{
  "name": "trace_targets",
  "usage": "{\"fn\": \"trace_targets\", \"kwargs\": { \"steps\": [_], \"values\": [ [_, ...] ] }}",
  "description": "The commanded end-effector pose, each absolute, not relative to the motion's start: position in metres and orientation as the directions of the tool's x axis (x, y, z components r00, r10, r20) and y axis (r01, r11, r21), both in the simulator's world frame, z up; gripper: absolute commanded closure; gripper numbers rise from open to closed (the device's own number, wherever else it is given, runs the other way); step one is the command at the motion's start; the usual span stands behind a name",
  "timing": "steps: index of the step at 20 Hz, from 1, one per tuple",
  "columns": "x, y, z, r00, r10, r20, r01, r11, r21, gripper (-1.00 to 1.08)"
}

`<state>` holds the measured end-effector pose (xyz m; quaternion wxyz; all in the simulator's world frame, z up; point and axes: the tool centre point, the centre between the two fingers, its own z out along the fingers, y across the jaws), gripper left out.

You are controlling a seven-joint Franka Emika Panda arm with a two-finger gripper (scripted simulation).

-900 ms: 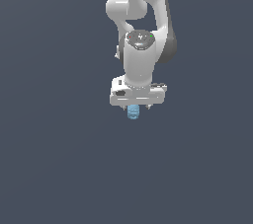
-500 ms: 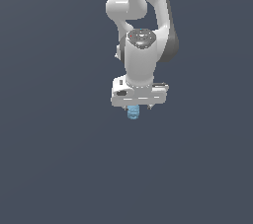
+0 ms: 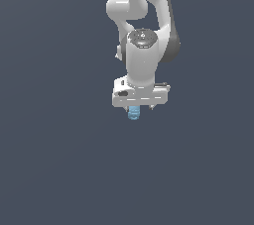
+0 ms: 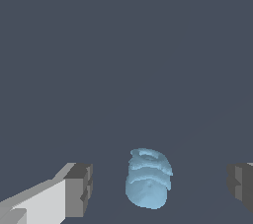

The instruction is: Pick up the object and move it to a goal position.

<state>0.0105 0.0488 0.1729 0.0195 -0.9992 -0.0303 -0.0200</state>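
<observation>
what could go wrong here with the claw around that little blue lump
1. In the wrist view the small light-blue, bumpy, ridged lump sits between the open white claw's dark fingertips without touching either, and nearer one; closing may nudge it sideways before the grip sets.
2. Its ridged, rounded surface could slip or roll between flat pads.
3. In the exterior view most of the lump shows just below the white claw body, but how deep it sits between the fingers is unclear; closing too high might pinch only its end.
</observation>
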Motion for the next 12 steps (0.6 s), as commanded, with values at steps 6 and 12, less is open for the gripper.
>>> {"fn": "trace_targets", "kwargs": {
  "steps": [6,12],
  "values": [
    [-0.010,0.045,0.143,1.000,0.015,0.026,0.016,-1.000,-0.026,-0.92],
    [-0.039,0.040,0.110,0.999,-0.040,0.010,-0.040,-0.999,-0.011,-0.92]
  ]
}}
